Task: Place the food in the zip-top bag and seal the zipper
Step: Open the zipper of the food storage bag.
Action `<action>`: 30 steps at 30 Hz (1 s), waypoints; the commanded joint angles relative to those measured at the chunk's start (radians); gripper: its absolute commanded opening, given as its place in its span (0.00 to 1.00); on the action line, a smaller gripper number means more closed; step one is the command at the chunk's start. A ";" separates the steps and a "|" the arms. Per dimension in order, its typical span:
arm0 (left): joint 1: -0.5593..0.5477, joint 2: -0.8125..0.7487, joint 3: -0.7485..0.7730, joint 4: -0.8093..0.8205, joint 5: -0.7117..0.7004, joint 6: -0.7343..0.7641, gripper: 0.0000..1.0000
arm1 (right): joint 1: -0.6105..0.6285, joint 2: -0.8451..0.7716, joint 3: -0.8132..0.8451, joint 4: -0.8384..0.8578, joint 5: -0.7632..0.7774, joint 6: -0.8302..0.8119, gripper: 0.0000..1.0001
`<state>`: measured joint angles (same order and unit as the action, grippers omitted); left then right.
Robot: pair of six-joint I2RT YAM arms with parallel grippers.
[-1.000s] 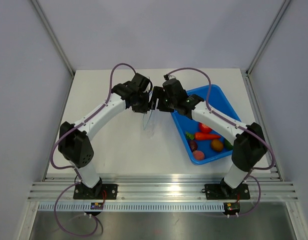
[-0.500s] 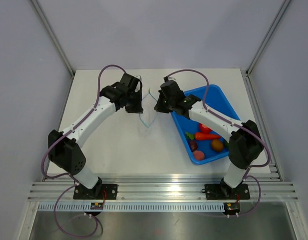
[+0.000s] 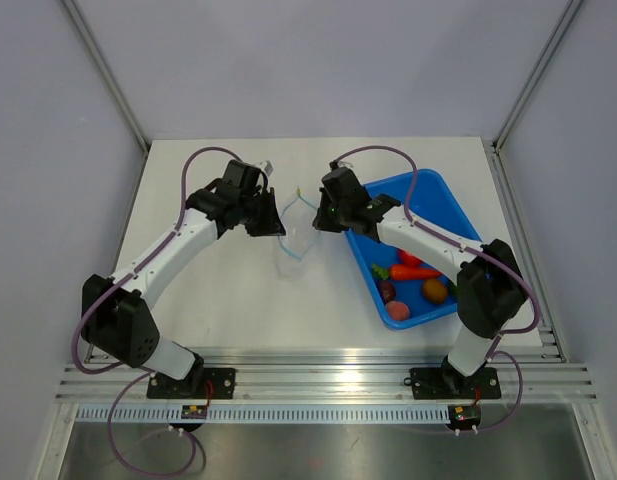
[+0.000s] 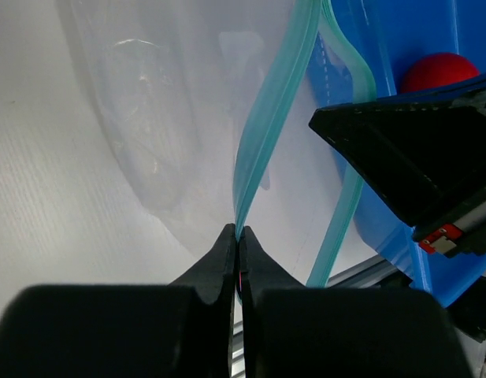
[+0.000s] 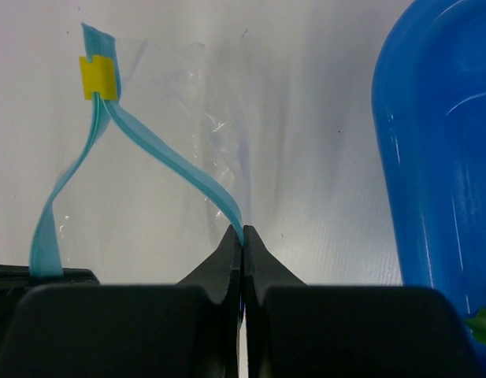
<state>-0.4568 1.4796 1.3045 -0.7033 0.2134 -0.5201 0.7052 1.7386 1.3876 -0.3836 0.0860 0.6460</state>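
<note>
Zipper (image 5: 176,173) teal (yellow tab (image 5: 97,76)) — bag (image 4: 148,118) clear, tray (image 3: 429,196) blue.

An overhead view looks down; both wrist views closely share the zipper (image 4: 253,157).

We see a white matte surface (image 3: 238,300) boxed in by plain pale grey walls: back wall (image 3: 318,60), left wall (image 3: 38,200), right wall (image 3: 588,180). Slanted aluminium posts (image 3: 105,72) stand at the back corners. A ribbed aluminium rail (image 3: 328,385) runs along the near edge, with a dull metal panel (image 3: 338,450) below. The light is even and soft.
</note>
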 commanded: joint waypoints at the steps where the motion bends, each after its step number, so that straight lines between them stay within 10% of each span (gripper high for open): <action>1: 0.000 -0.033 -0.039 0.134 0.047 -0.047 0.00 | 0.007 -0.024 -0.012 0.045 -0.012 0.024 0.00; 13: 0.000 -0.029 0.041 0.026 0.047 -0.021 0.00 | -0.013 -0.010 -0.006 -0.018 0.069 -0.035 0.02; 18: -0.042 0.048 0.134 -0.071 -0.051 0.005 0.00 | -0.013 -0.060 0.004 -0.054 0.086 -0.072 0.50; 30: -0.098 0.175 0.239 -0.179 -0.181 0.035 0.00 | -0.004 -0.241 -0.050 -0.093 0.075 -0.072 0.67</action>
<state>-0.5423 1.6375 1.4822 -0.8597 0.0879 -0.5087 0.6983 1.5639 1.3460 -0.4629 0.1364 0.5831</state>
